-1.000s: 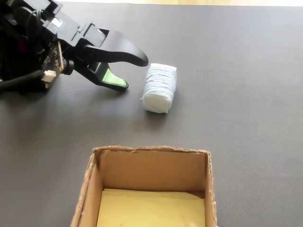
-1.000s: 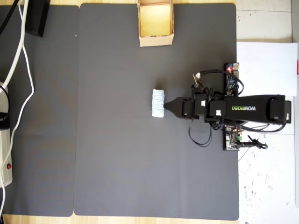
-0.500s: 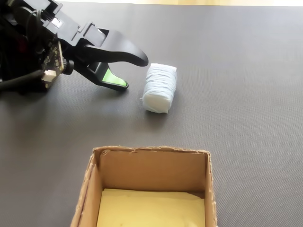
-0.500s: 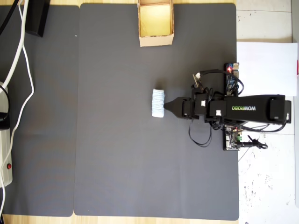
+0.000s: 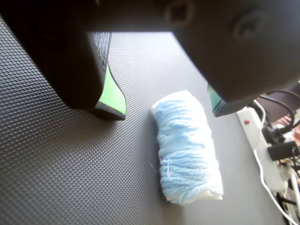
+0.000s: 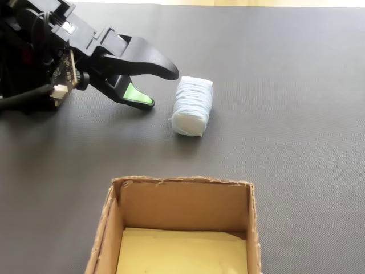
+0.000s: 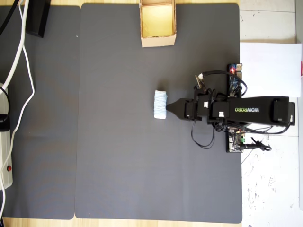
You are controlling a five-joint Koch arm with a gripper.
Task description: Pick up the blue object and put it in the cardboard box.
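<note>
Gripper (image 6: 162, 85) is shown with jaws parted, grasping nothing, its tips just beside the blue object (image 6: 192, 106) and not touching it. Blue object is seen lying on its side on the dark mat (image 7: 118, 142), well apart from the cardboard box (image 7: 158, 40) at the mat's edge.

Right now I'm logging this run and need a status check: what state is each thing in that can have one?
blue object: lying on its side on the mat, free, nothing touching it.
cardboard box: upright, open at the top, nothing inside but its yellowish floor.
gripper: jaws open, just short of the blue object, holding nothing.
</note>
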